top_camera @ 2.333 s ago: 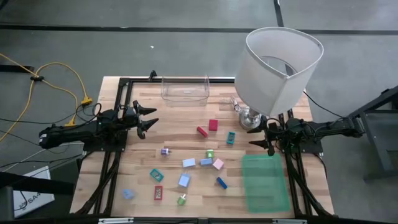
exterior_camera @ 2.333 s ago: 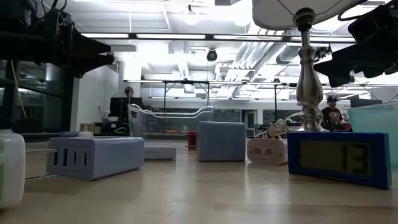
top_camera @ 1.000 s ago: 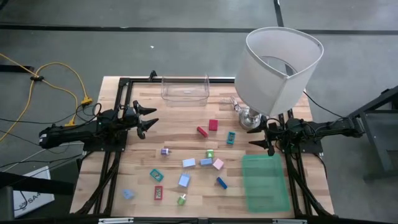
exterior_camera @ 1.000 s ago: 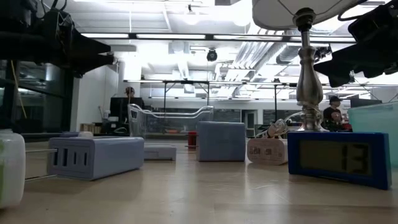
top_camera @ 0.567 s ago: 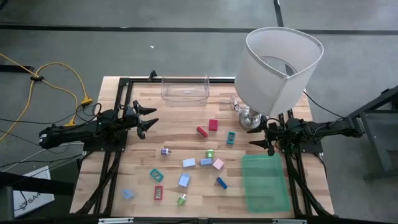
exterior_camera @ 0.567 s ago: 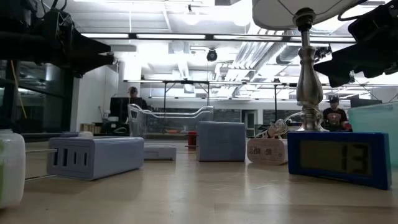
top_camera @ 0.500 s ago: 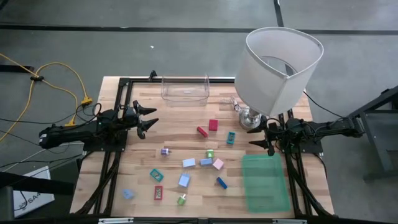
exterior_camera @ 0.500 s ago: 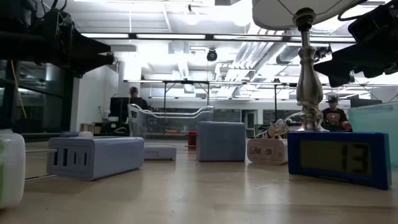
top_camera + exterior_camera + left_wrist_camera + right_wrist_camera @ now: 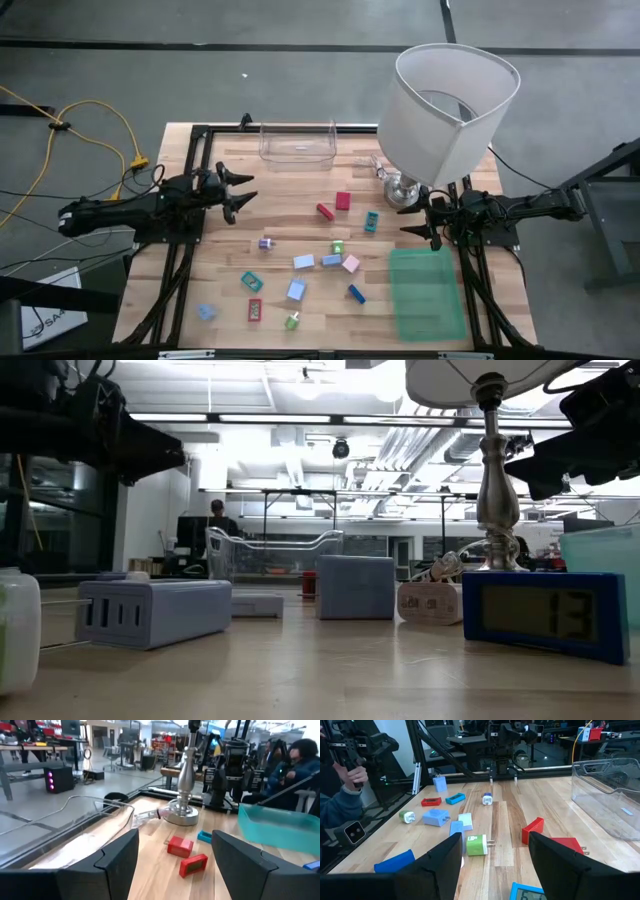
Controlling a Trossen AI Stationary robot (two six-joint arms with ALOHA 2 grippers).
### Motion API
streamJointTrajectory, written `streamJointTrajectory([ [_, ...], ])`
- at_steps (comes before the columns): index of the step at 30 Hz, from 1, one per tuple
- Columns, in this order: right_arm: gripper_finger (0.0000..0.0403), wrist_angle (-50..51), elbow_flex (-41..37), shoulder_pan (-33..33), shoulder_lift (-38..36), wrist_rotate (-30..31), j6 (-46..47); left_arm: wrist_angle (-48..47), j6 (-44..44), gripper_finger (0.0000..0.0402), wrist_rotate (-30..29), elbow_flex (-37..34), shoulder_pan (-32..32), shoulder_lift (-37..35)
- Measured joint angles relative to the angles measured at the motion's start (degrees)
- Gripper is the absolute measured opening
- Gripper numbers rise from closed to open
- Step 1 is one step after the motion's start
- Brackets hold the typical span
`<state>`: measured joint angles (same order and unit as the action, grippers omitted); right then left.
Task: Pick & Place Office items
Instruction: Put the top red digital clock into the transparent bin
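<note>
While the office items (image 9: 330,262) lie scattered exactly where they were a moment ago, across the middle of the wooden surface (image 9: 290,180) between the clear bin (image 9: 297,142) at the far edge and the green tray (image 9: 426,294) on the right, none has been lifted or moved, so your sorting has not begun. What has changed is small: your left hand (image 9: 238,195) has edged slightly forward toward the middle of the table, fingers apart and holding nothing, hovering well apart from the nearest pieces. Your right hand (image 9: 416,218) waits as before beside the base of the white lamp (image 9: 452,100), fingers likewise apart and empty. Judging from this, you are repositioning the left arm before a first approach.
</note>
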<state>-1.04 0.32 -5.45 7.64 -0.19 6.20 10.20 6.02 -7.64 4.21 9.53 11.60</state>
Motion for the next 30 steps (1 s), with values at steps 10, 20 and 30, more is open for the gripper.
streamJointTrajectory([
  [10, 0.0215, 0.00, 0.00, -0.02, 0.02, -0.02, 0.02, -2.26, -3.02, 0.0244, 0.82, 13.26, -1.69, 19.44],
  [20, 0.0215, 0.00, 0.00, -0.02, 0.01, -0.02, 0.01, -21.10, -6.07, 0.0244, -7.90, 31.96, -10.54, 34.01],
  [30, 0.0215, 0.00, 0.00, -0.01, 0.02, -0.01, 0.01, -29.59, -3.76, 0.0244, -17.16, 39.06, -20.40, 42.07],
])
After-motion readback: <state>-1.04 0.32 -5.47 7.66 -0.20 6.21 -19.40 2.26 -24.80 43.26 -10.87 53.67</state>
